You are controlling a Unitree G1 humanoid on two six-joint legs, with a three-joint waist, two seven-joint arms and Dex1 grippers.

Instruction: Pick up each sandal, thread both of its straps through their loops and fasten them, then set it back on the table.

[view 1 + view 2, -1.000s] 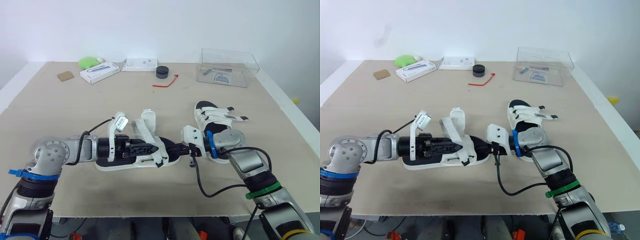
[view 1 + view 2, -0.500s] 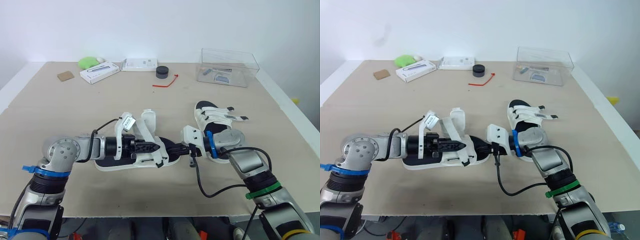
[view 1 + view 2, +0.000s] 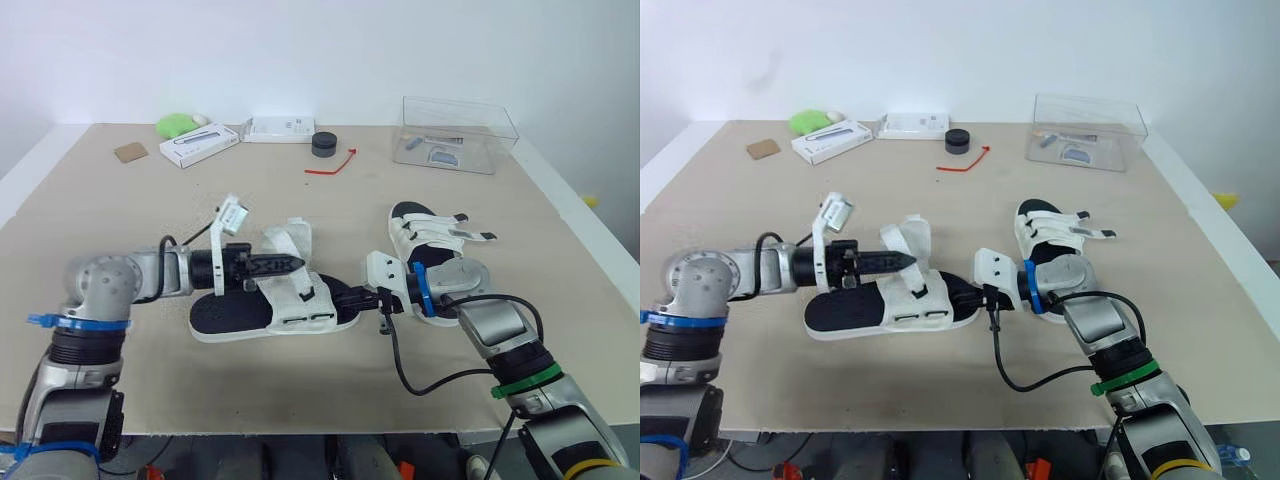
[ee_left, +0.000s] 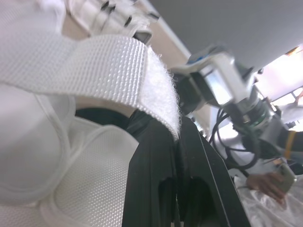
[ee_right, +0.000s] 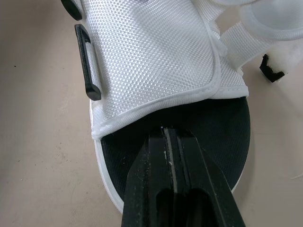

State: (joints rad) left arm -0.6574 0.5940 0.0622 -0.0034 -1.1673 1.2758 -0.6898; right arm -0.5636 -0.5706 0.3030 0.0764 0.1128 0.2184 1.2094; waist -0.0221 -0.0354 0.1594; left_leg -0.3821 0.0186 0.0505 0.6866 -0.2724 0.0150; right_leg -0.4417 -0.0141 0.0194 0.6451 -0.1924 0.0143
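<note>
**Left tool closed on a strap of the near sandal**

1. Your left tool: fingers pinched together on the white hook-and-loop strap, which arches up over the sandal's upper.
2. Your right tool: fingers closed against each other, nothing between them, tips on the black footbed at the open toe end.
3. Near sandal: lies sole-down on the tabletop between your two arms, heel toward your left and toe toward your right. A black loop shows on the side of the white mesh upper.
4. Second sandal: on the tabletop just behind your right arm, its straps lying across the upper.
5. Far edge of the tabletop, well apart from the sandals:
   - clear box
   - black round item
   - red tie
   - two white boxes
   - green item
   - brown card
</note>
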